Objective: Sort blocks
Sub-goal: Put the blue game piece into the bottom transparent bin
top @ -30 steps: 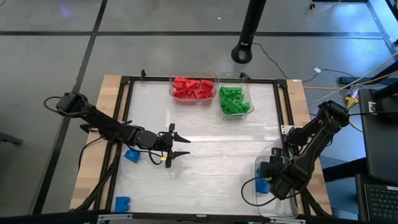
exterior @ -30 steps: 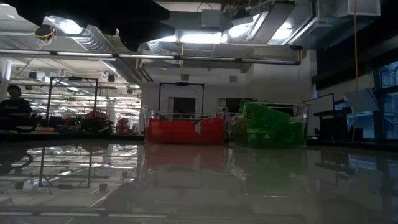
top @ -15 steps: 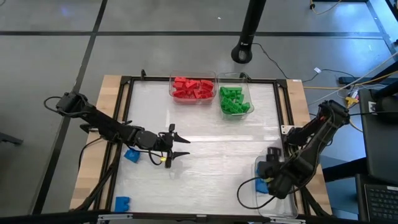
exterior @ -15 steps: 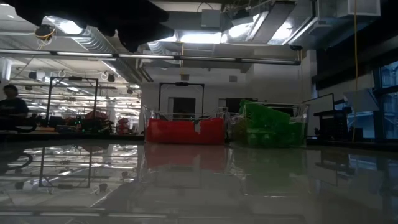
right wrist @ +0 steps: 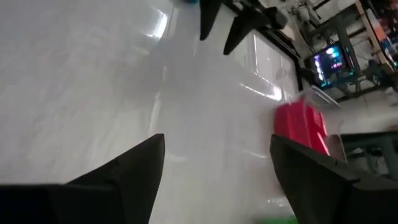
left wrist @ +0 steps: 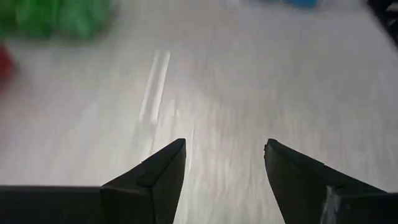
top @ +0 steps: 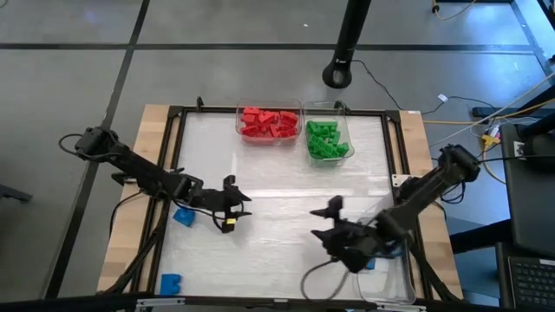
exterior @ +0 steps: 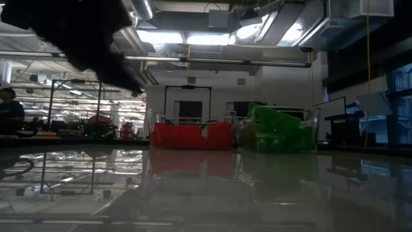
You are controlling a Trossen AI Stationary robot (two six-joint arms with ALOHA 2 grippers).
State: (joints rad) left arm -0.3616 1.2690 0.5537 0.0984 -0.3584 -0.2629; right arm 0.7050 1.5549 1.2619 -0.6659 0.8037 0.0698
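I look down on my big white counter [top: 286, 173]. At the far edge sit two clear bins, side by side. The red bin [top: 269, 123] is full of red blocks and the green bin [top: 327, 140] is full of green blocks. A third clear bin [top: 386, 273] sits at the near right corner, with a bit of blue showing in it beside my right arm.

Two blue blocks are not sorted yet. One blue block [top: 183, 216] lies on the left side, just beside my left arm. The other blue block [top: 170, 282] lies at the near left corner.

My right pincer [top: 329, 222] is out over the middle of the counter, spread wide with nothing in it. My left pincer [top: 232, 204] is near the first blue block, partly spread and holding nothing too.

I think the next job is to grab that blue block. To do it well, I should turn the left pincer back over the block, come straight down with one finger on each side, squeeze gently, then lift. I must keep my two arms well apart.
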